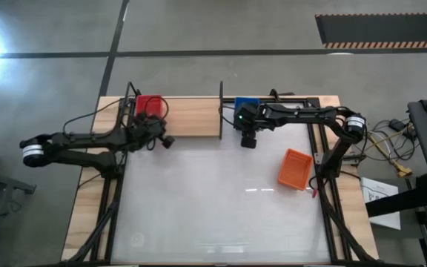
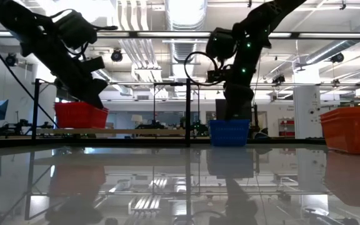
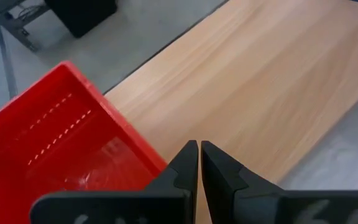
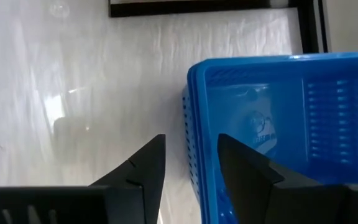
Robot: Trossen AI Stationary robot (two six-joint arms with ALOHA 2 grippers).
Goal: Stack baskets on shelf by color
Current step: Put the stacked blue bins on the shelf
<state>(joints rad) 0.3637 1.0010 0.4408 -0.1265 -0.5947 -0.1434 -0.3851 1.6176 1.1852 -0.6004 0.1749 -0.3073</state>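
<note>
The right gripper (image 4: 188,168) hangs with jaws parted over the edge of the blue basket (image 4: 272,124), one finger inside its wall, one outside, not yet pinching. That basket stands just right of the shelf (image 1: 191,117). The left gripper (image 3: 199,165), closed and empty, hovers beside the red basket (image 3: 48,149) on the shelf's left end, while an orange basket (image 1: 295,169) lies on the table, right

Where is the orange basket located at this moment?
In the high view, the orange basket lies alone on the white tabletop toward the right side, nearer than the blue basket and beside the right arm's base.
</note>
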